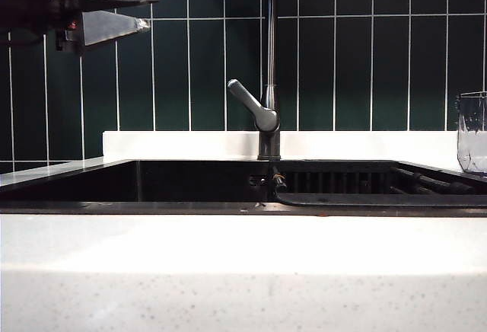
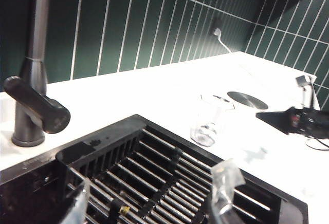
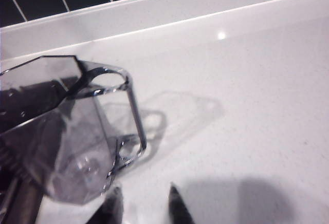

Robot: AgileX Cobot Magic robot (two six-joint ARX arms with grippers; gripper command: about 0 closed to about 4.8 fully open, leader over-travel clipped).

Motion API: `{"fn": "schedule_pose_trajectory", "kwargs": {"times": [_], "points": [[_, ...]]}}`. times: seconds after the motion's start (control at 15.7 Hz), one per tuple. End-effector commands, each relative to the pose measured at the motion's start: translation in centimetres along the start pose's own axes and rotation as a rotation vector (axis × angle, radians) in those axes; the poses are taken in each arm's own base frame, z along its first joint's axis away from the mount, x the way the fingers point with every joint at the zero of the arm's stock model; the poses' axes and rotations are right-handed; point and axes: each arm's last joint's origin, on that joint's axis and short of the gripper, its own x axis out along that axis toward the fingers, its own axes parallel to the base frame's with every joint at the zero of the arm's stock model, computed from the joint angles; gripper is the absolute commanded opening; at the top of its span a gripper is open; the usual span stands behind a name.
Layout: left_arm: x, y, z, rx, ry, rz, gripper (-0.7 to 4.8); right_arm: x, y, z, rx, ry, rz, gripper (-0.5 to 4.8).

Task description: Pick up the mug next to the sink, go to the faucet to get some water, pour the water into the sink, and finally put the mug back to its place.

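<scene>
The left gripper (image 1: 144,4) is hovering high at the upper left of the exterior view, over the left part of the sink (image 1: 190,183), its clear-tipped fingers spread apart and holding nothing. The faucet (image 1: 268,115) is standing at the far middle edge of the sink, its grey lever (image 1: 247,102) angling up to the left. The mug (image 1: 472,132) is sitting upright on the white countertop (image 1: 243,271) at the far right, just beside the sink. The right gripper (image 3: 144,203) is hanging just beside the mug (image 3: 87,136), its dark fingertips parted and gripping nothing.
</scene>
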Motion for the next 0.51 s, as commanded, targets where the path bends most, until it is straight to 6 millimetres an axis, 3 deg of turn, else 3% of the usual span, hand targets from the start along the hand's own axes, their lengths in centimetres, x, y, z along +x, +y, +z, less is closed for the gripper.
{"fn": "schedule_pose_trajectory", "kwargs": {"times": [0.06,0.51], "points": [[0.3,0.3,0.2,0.059,-0.005,-0.004,3.01,1.5,-0.5,0.0,-0.006,-0.049,0.04,1.17],[2.6,3.5,-1.2,0.009,0.051,-0.052,3.01,3.7,-1.0,-1.7,-0.026,-0.041,0.104,1.17]]}}
